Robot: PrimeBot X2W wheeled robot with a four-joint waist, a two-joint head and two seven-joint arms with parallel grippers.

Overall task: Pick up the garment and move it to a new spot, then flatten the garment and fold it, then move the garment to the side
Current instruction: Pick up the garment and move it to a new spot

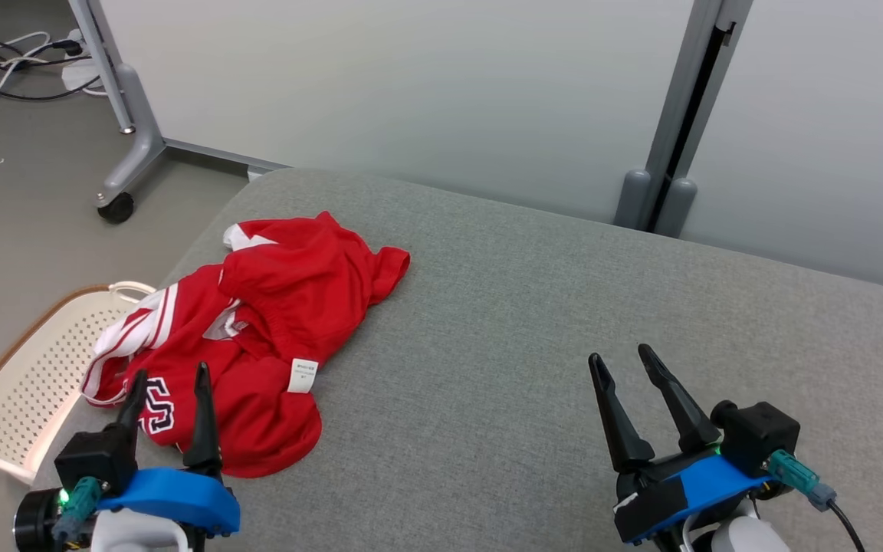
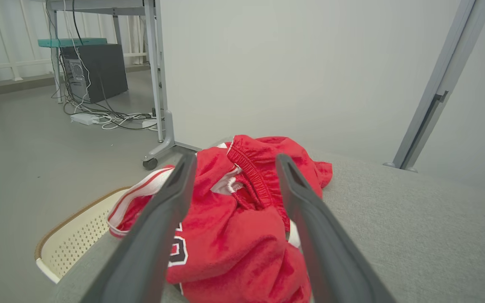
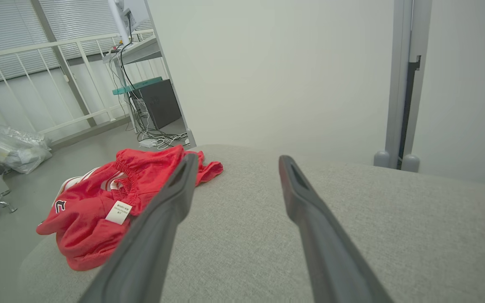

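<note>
The garment [image 1: 273,322] is a crumpled pair of red shorts with white stripes, a dark number and a white label, lying on the left part of the grey cushioned surface [image 1: 526,322]. My left gripper [image 1: 169,376] stands open at the lower left, its fingertips over the garment's near edge, nothing between them. In the left wrist view the garment [image 2: 234,227] bunches just beyond the open fingers [image 2: 171,210]. My right gripper [image 1: 619,356] stands open at the lower right over bare cushion, well right of the garment [image 3: 99,210].
A cream perforated basket [image 1: 27,368] with a brown rim sits on the floor off the cushion's left edge. A wheeled grey frame leg [image 1: 123,146] and cables [image 1: 4,69] lie beyond. White panels and a grey post [image 1: 671,153] back the cushion.
</note>
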